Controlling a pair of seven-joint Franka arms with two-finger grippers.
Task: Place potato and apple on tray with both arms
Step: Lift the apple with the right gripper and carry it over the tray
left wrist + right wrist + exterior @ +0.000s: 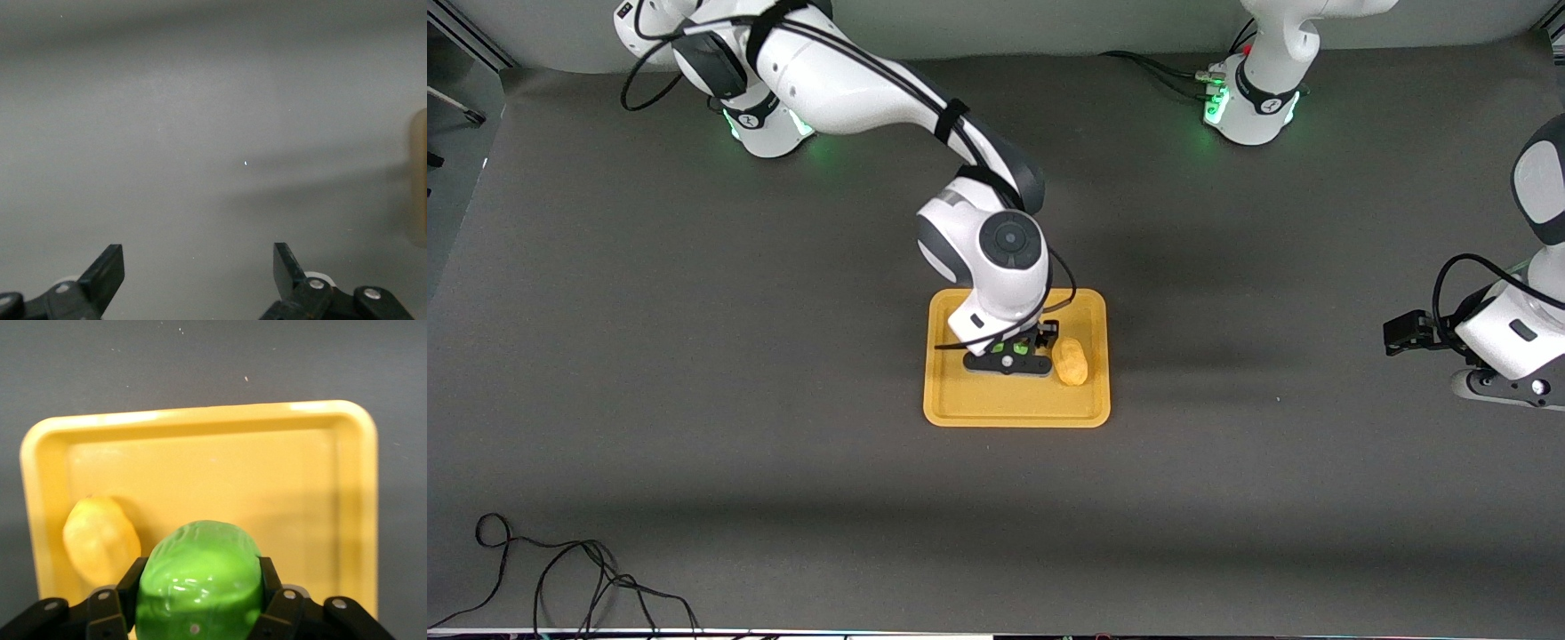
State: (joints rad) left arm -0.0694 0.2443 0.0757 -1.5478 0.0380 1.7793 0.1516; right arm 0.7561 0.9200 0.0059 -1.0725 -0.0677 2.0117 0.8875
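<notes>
The yellow-orange tray [960,404] lies mid-table. The tan potato [1070,361] lies on it, toward the left arm's end. My right gripper [1009,348] is over the tray beside the potato, shut on the green apple [1007,347], which the wrist mostly hides in the front view. In the right wrist view the apple [198,580] sits between the black fingers [130,583], above the tray [287,487], with the potato [100,539] beside it. My left gripper [1400,333] is open and empty over bare table at the left arm's end; the left wrist view shows its spread fingertips [107,270].
A black cable [560,578] lies coiled on the table near the front edge at the right arm's end. The dark grey mat [694,356] surrounds the tray. A tan blur at the left wrist view's edge [419,180] cannot be identified.
</notes>
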